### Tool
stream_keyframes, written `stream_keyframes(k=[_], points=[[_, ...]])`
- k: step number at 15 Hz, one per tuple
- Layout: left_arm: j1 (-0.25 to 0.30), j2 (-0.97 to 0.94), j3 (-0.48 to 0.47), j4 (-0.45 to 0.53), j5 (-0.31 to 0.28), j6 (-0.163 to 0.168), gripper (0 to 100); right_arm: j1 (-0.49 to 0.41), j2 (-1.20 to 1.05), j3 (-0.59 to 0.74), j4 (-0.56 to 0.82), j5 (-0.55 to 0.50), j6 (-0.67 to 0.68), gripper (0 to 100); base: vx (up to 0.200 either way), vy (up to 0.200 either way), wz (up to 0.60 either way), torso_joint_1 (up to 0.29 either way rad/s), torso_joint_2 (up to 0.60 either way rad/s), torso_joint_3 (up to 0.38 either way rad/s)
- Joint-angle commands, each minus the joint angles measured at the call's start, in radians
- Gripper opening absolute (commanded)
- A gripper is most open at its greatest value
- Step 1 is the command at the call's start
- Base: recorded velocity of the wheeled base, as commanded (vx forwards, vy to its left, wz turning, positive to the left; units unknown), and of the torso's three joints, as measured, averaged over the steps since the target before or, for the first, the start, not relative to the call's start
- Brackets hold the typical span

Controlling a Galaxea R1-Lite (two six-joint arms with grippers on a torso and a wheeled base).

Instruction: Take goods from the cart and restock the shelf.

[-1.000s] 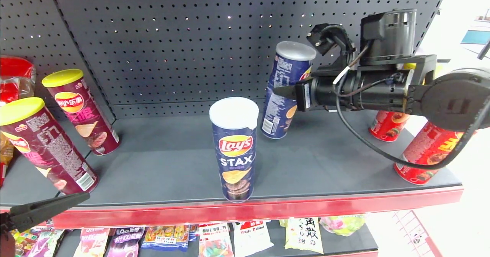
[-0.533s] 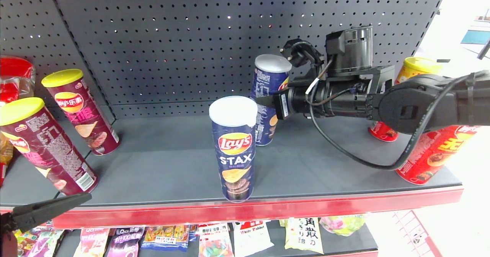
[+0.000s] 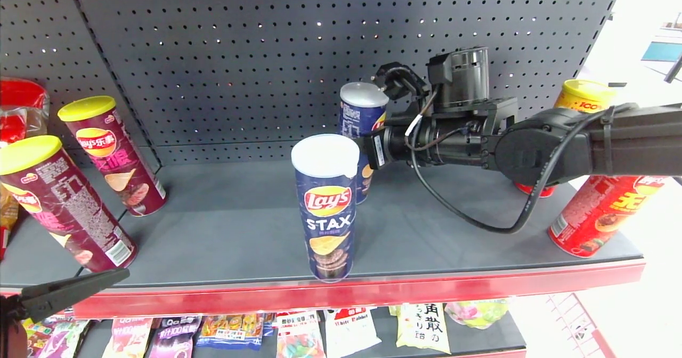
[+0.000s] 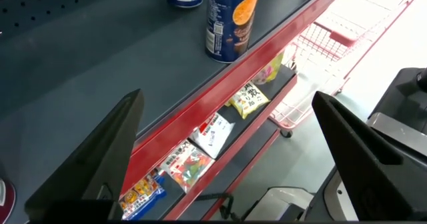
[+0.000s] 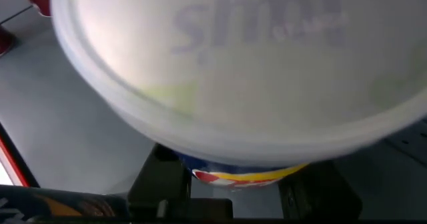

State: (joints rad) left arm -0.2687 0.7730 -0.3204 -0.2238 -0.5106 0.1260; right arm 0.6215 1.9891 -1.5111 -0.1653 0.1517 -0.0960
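Observation:
My right gripper [image 3: 368, 150] is shut on a blue chips can [image 3: 356, 114] with a grey lid, holding it upright near the back of the grey shelf [image 3: 229, 230]. Its base is at or just above the board. A second blue chips can [image 3: 326, 209] stands at the shelf's front edge, just in front of and left of the held one. The right wrist view shows the held can's lid [image 5: 240, 71] close up, above the right gripper [image 5: 240, 192]. My left gripper [image 4: 227, 151] hangs open and holds nothing, low at the shelf's front left, with one finger [image 3: 69, 289] visible in the head view.
Two maroon cans with yellow lids [image 3: 112, 155] [image 3: 58, 203] stand at the shelf's left. Red cans [image 3: 597, 214] and a yellow-lidded one [image 3: 581, 94] stand at the right, behind my right arm. Snack bags [image 3: 346, 331] fill the lower shelf. A pink cart [image 4: 327, 44] stands beyond the shelf's end.
My right arm has carried the blue can left and down, from tilted to upright, to just behind the front can. The left gripper has stayed where it was.

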Motion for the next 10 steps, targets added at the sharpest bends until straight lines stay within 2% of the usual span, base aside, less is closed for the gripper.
stream_keyframes(k=[1,6,7,10], points=[[-0.001,0.009,0.000,0.000,0.000,0.000,100,0.006,0.010,-0.008,0.000,0.000,-0.001,0,0.000,0.000,0.00,0.000,0.00,0.000],[-0.001,0.014,0.006,0.000,0.000,0.000,100,0.011,0.030,-0.012,-0.002,-0.001,-0.001,0,0.000,0.000,0.00,0.000,0.00,0.000],[-0.001,0.014,0.006,0.000,0.000,0.000,100,0.011,0.030,-0.012,-0.002,-0.001,-0.001,100,0.000,0.000,0.00,0.000,0.00,0.000],[-0.001,0.014,0.007,0.000,0.000,0.000,100,0.011,0.028,-0.012,-0.002,-0.003,-0.001,100,0.000,0.000,0.00,0.000,0.00,0.000]])
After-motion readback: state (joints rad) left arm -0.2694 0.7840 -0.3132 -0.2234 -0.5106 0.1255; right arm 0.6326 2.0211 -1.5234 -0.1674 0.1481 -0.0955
